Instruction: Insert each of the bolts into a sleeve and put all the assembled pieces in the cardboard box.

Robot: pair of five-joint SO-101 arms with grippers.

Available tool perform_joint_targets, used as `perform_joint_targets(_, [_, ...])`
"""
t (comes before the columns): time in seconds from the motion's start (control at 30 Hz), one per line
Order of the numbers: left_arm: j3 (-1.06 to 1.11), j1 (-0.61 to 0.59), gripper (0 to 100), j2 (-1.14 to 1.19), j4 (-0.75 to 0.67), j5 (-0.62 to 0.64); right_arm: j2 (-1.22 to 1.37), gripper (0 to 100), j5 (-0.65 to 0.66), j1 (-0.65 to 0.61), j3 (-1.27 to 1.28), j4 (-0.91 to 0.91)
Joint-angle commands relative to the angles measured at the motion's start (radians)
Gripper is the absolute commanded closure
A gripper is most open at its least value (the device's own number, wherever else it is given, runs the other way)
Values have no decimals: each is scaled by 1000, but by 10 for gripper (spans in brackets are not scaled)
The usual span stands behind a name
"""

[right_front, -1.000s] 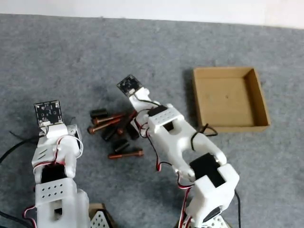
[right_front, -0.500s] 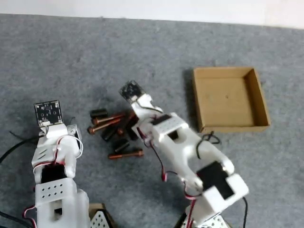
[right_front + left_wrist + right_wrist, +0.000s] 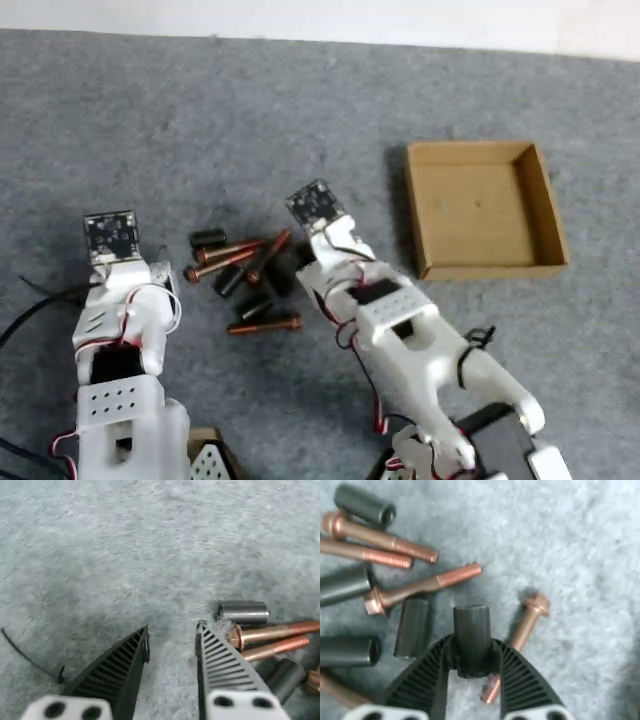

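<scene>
We find a grey felt-covered table [image 3: 150, 120] bearing a loose scatter of copper bolts [image 3: 264, 323] and dark sleeves [image 3: 208, 239], with an open cardboard box [image 3: 490, 268] lying apart from them.

We see a table [image 3: 150, 120] of mottled grey, felt-like cloth, and on it a plain tan cardboard box [image 3: 490, 269]. The bolts [image 3: 422, 586] shine coppery orange, while the sleeves [image 3: 243, 612] are dark grey to black with a dull metal sheen. Both arms [image 3: 400, 322] are white with red and black wires [image 3: 347, 338], and the left tool [image 3: 172, 635] and right tool [image 3: 472, 649] are black with fine ribbing on their inner faces.
</scene>
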Motion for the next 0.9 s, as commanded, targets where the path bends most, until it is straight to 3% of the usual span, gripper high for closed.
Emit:
perform_joint_targets(0.0, [-10,56,847,-12,-18,-81,-93,995,-9,7,33,-88])
perform_joint_targets(0.17, [-8,99,847,-10,-17,-100,-131,995,-9,7,58,-108])
perform_joint_targets(0.27, [-15,124,843,-10,-2,-180,-148,995,-11,7,59,-108])
perform_joint_targets(0.47, [-237,142,842,-8,282,-272,-182,995,-91,15,90,-107])
perform_joint_targets(0.57, [-314,248,841,-7,379,-316,-240,995,-94,13,122,-108])
perform_joint_targets(0.67, [-348,334,838,44,384,-350,-309,995,-94,15,163,-108])
perform_joint_targets(0.87, [-432,337,797,374,330,-417,-357,995,-94,13,203,-108])
